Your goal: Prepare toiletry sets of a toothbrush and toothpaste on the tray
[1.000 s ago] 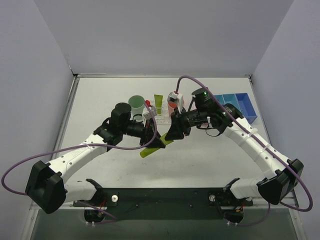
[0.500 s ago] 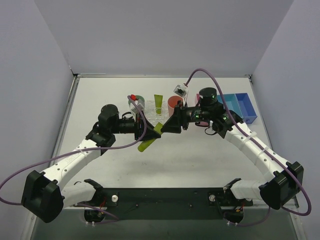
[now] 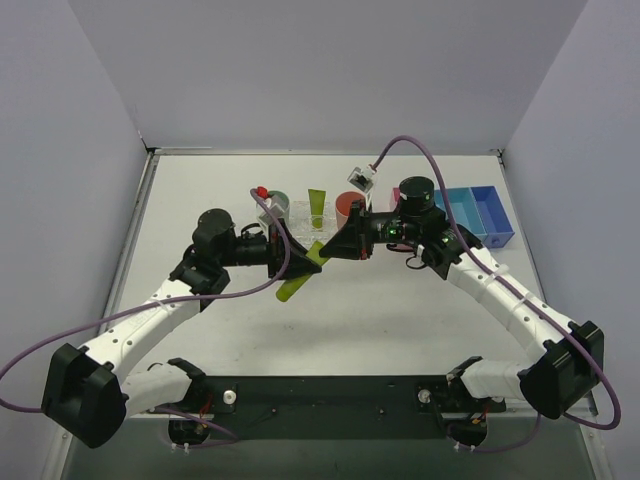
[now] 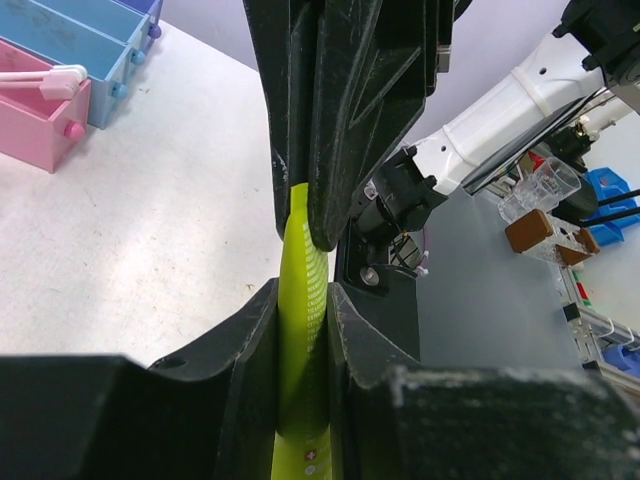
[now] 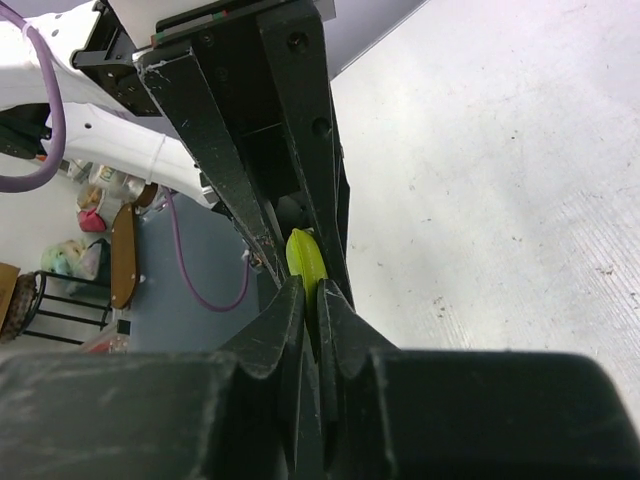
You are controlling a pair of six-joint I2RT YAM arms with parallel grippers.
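handover midair: tube (image 3: 293,288) sits clamped in both left pincer (image 3: 313,265) and right pincer (image 3: 329,252), above the table (image 3: 200,200) near the tray (image 3: 297,212). apparently firm; release one side only, slowly, to avoid a drop.

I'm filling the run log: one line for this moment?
phase: mid-air handover | left gripper: shut on lime-green tube | right gripper: shut on same tube | second tube: beside salmon cup

stretched inward, meeting tip to tip, with left gripper (image 3: 316,264) and right gripper (image 3: 328,254) both clamped on one lime-green tube (image 3: 294,289).
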